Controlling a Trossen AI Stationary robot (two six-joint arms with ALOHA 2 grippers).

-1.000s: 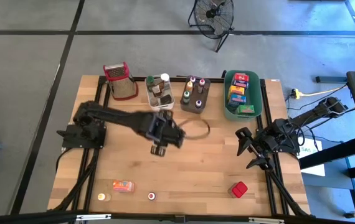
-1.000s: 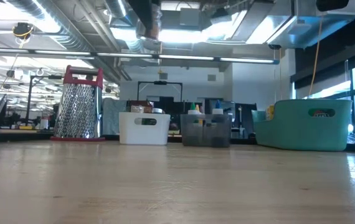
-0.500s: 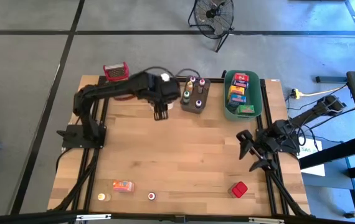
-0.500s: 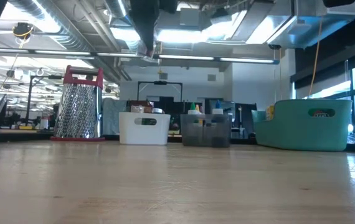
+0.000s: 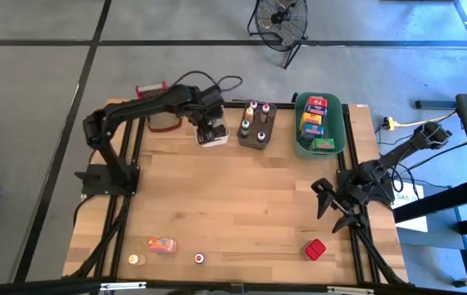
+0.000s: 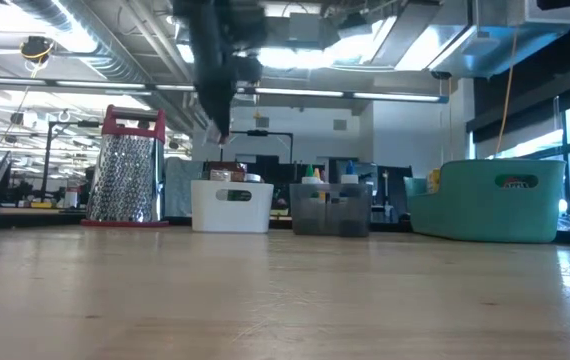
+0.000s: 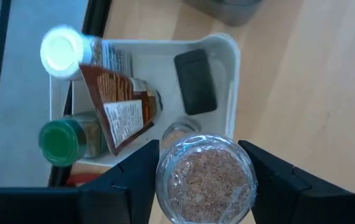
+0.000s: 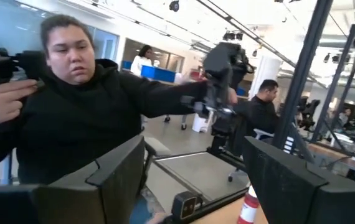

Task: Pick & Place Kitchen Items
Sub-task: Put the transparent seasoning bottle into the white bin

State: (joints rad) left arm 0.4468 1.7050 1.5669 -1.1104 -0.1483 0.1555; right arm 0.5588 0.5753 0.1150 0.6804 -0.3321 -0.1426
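Overhead, left gripper [image 7: 205,180] clasping spice jar [image 7: 206,178]

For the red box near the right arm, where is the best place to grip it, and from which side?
Probably from straight above, the right claw closing on two opposite flat sides of the red box. It lies low on the table with free space all around.

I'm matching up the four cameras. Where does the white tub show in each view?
High view: the white tub sits at the table's far edge, under the left claw, between the grater and the grey tub.
Low view: white tub left of centre, right of the grater.
Left wrist view: tub just beyond the held jar.
Right wrist view: not in it.
Shared landmark: the grater.
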